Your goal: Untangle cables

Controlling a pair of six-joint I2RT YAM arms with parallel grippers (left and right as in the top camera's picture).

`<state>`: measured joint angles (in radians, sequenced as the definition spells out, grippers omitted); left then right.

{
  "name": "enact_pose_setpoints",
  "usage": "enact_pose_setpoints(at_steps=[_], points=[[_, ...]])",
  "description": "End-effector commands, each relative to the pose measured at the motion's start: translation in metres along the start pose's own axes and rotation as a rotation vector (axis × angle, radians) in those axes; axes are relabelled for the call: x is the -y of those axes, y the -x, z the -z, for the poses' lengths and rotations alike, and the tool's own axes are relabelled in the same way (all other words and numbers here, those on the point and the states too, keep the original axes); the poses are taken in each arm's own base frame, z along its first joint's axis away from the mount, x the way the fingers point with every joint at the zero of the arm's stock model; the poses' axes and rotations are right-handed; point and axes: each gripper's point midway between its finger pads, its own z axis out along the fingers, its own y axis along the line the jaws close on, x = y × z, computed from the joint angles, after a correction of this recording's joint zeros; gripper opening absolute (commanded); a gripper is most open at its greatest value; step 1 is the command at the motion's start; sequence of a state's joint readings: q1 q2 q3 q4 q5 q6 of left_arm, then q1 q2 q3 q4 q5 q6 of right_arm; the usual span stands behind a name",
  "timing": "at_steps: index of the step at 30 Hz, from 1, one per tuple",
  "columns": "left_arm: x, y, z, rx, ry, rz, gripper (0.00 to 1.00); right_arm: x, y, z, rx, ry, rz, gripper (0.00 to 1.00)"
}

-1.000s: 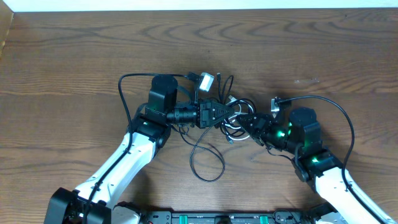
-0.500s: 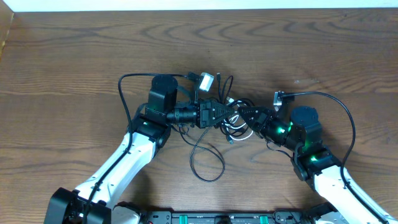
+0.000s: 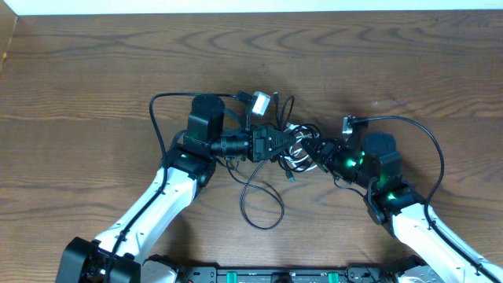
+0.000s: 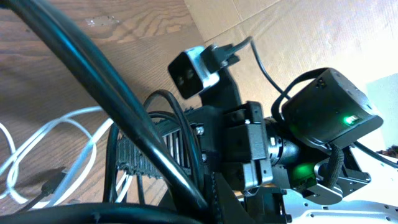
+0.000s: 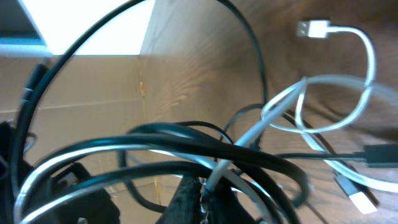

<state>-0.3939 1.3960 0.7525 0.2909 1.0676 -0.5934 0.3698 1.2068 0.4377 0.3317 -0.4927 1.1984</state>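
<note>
Tabletop [image 3: 94, 79]; right pincer [image 3: 314, 149] tight on cables [image 5: 236, 152]

Dark wood-grain table [image 3: 94, 71]

Reaches in from 7 o'clock with the left arm [image 3: 161, 196] and from 5 o'clock with the right arm [image 3: 424, 232], points the left gripper [image 3: 292, 141] toward 3 o'clock and the right gripper [image 3: 313, 152] toward 10 o'clock, holds both pairs of jaws closed, tips near each other.

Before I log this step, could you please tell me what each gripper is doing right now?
The left gripper is closed on the cables.
The right gripper is closed on the cables too.
</note>
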Motion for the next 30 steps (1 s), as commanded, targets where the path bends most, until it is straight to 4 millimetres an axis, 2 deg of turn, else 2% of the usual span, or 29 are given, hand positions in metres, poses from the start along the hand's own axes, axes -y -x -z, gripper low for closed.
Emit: enact_pose_setpoints(at_steps=[1,5,10,15,19,23,30], points=[[0.006,0.002,0.0,-0.002,-0.017,-0.041,0.08,-0.006,0.001,-0.001,0.005,0.027,0.099,0.01],[-0.002,0.008,0.0,0.03,0.028,-0.053,0.08,-0.036,-0.013,0.005,-0.066,0.164,0.279,0.01],[-0.021,0.024,0.003,0.119,0.145,-0.05,0.08,-0.055,-0.023,0.017,-0.091,0.235,0.399,0.01],[-0.034,0.034,0.007,0.183,0.223,-0.016,0.08,-0.066,-0.024,0.032,-0.056,0.252,0.49,0.01],[-0.05,0.039,0.012,0.23,0.308,0.015,0.08,-0.062,-0.02,0.044,0.007,0.191,0.541,0.01],[-0.077,0.035,0.022,0.255,0.445,0.08,0.08,-0.059,-0.011,0.061,0.092,0.13,0.575,0.01],[-0.116,0.015,0.043,0.254,0.67,0.176,0.08,-0.064,0.02,0.113,0.346,0.053,0.651,0.01]])
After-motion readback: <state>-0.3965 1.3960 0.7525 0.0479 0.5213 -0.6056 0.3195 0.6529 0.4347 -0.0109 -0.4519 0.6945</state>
